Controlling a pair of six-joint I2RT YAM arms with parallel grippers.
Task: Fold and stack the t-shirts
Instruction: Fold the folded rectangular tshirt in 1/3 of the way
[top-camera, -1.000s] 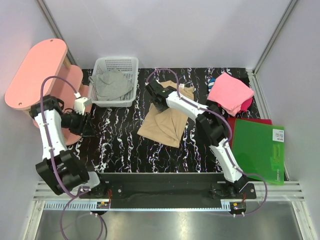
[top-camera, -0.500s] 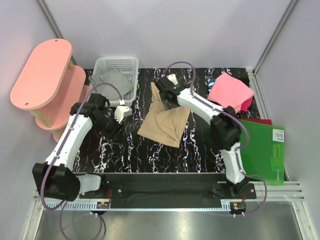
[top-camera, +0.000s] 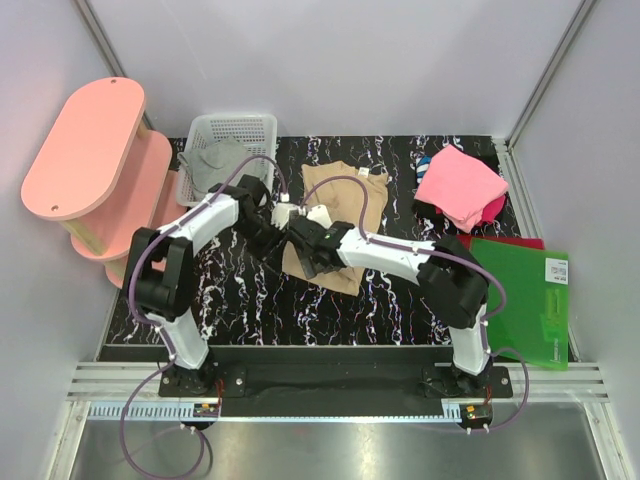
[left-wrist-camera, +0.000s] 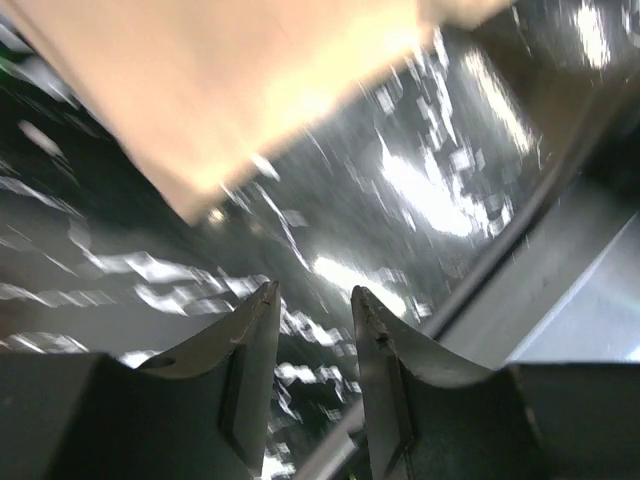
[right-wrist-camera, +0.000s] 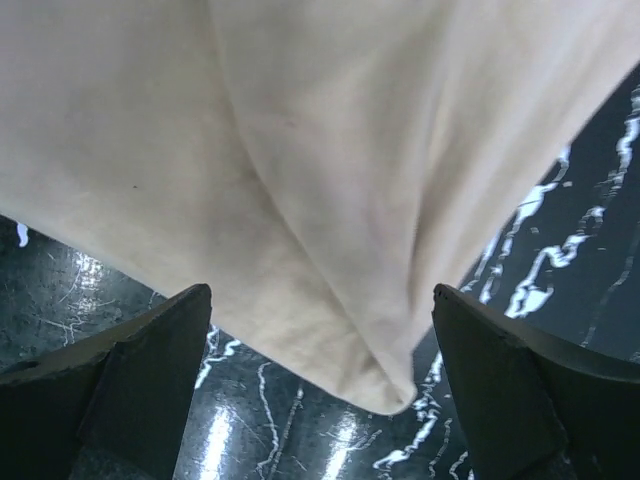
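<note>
The tan t-shirt (top-camera: 345, 205) lies partly folded in the middle of the black table. My right gripper (top-camera: 304, 254) hovers wide open over the shirt by its near right corner. In the right wrist view that corner (right-wrist-camera: 340, 300) sits between my spread fingers (right-wrist-camera: 150, 350), and my right gripper (right-wrist-camera: 320, 292) holds nothing. My left gripper (top-camera: 287, 224) is at the shirt's left edge. In the left wrist view my left gripper (left-wrist-camera: 312, 295) is slightly open and empty over bare table, with the tan t-shirt (left-wrist-camera: 250, 90) just beyond. The grey t-shirt (top-camera: 215, 160) lies in the basket. The pink t-shirt (top-camera: 460, 185) lies folded at the back right.
A white mesh basket (top-camera: 250, 125) stands at the back left. A pink shelf unit (top-camera: 85, 150) stands at the far left. A flat green sheet (top-camera: 520, 295) lies on a red one at the right. The two arms cross close together at the shirt's left side.
My left arm swung from the pink shelf across to the tan shirt's left edge. My right gripper moved from farther up the shirt toward its near right corner. The shirt's far part now lies spread.
</note>
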